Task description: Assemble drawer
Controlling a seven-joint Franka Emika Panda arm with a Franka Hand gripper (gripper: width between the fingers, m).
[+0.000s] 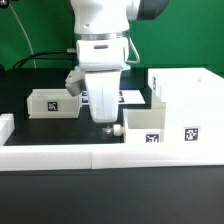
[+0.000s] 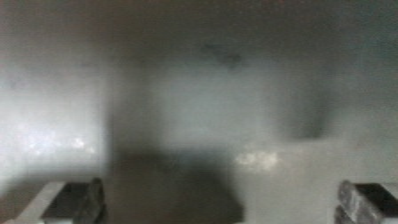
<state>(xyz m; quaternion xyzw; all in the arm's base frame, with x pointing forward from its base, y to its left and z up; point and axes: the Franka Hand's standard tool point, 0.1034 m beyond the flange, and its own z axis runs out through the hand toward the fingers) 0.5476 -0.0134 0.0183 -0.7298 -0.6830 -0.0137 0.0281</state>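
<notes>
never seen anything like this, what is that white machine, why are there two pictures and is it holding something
The white machine is a robot arm that puts a drawer unit together. One picture comes from a camera standing off the arm; the blurry one comes from a camera on its wrist, looking down between the two fingers. On the black table lie a large white boxy plastic shell at the exterior view's right, a small white tray at its left, and another small white tray with a knob in front. Each carries a black-and-white square tag. A low white border wall runs along the front. The end effector hangs open low at the left side of that knobbed tray, holding nothing.
</notes>
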